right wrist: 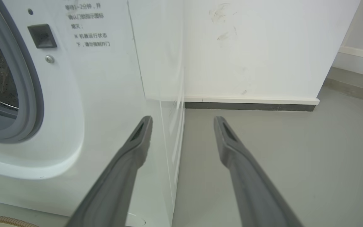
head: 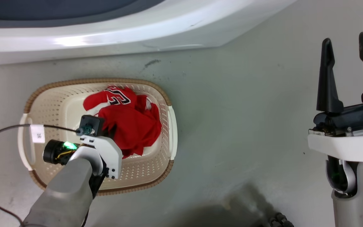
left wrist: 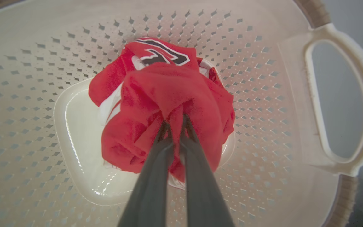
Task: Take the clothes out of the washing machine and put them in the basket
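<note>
Clothes (left wrist: 165, 104) pinched by left gripper (left wrist: 175, 121) fingers, held low inside basket (left wrist: 339, 94) for release. Right gripper (right wrist: 183, 121) fingers spread wide, parked clear beside washing machine (right wrist: 106, 94).

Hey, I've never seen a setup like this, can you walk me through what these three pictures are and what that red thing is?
This is a wheeled robot with two arms, seen through three cameras. The head camera looks down at a cream basket on the floor, below the white washing machine. The left wrist camera looks along the left gripper, whose two dark fingers are pinched shut on red clothes lowered inside the basket. The right wrist camera looks along the right gripper, open and holding nothing, pointing past the machine's grey-rimmed porthole.
</note>
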{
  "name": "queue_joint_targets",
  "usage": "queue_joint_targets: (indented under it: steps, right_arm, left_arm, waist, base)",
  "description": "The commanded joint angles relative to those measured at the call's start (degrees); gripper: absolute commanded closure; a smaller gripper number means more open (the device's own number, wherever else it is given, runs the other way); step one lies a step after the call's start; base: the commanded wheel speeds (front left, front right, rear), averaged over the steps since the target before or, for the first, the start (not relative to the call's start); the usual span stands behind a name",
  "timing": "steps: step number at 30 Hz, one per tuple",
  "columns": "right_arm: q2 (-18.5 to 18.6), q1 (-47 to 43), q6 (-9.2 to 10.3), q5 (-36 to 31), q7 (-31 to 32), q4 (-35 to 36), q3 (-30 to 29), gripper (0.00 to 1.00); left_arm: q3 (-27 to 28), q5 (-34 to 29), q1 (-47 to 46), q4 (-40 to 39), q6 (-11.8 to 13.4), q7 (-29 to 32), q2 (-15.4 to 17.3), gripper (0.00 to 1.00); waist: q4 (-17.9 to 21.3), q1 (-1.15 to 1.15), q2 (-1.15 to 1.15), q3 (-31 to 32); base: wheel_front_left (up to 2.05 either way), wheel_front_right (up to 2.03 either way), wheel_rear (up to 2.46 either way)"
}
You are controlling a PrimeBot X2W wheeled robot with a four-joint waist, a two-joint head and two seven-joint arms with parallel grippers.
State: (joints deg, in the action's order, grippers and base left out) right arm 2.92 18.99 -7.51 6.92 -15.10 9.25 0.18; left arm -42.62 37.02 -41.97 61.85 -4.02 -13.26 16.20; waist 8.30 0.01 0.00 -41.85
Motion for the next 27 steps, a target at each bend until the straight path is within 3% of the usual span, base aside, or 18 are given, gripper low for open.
queue_joint_targets:
  steps: [1,7,13,14,15,20,27]
  right_arm:
    - [-0.08,1.39,0.04,0.54,-0.09,0.23,-0.31,0.00]
    - [-0.08,2.49,0.04,1.18,-0.09,0.56,-0.05,0.00]
    - [-0.08,3.00,0.04,1.68,-0.10,-0.02,0.39,0.00]
    - [-0.08,2.89,0.04,1.75,-0.09,-0.16,0.38,0.00]
    - [-0.08,2.72,0.04,1.77,-0.09,-0.30,0.31,0.00]
    - [-0.08,1.50,0.04,1.26,-0.09,-0.86,0.11,0.00]
    - [-0.07,-1.10,0.04,0.03,-0.10,-1.89,0.26,0.00]
  left_arm:
    - [-0.82,-0.84,-2.35,2.68,-0.42,1.07,-0.70,1.00]
    - [-5.06,-4.28,-6.93,9.14,-0.81,5.44,-2.62,1.00]
    - [-5.71,-3.91,-7.22,11.23,-0.46,9.98,-3.27,1.00]
    - [-5.66,-3.59,-6.64,11.35,-0.52,10.26,-3.36,0.95]
    - [-5.57,-3.42,-6.14,11.47,-0.59,10.41,-3.47,0.00]
    - [-4.49,-1.56,-3.55,11.64,-1.30,9.33,-4.26,0.00]
    - [-2.05,1.60,0.33,11.72,-1.98,1.13,-5.99,0.00]
  waist:
    - [1.20,-0.01,0.00,-2.87]
    - [1.77,-0.01,0.00,-5.74]
    - [2.20,-0.01,0.00,-5.68]
    - [2.20,-0.01,0.00,-5.29]
    - [2.16,-0.01,0.00,-4.83]
    - [1.28,-0.01,0.00,-1.58]
    - [-1.11,-0.01,0.00,5.76]
  base:
    - [0.00,0.00,0.00]
    - [0.00,0.00,0.00]
    - [0.00,0.00,0.00]
    - [0.00,0.00,0.00]
    - [0.00,0.00,0.00]
    - [0.00,0.00,0.00]
    - [0.00,0.00,0.00]
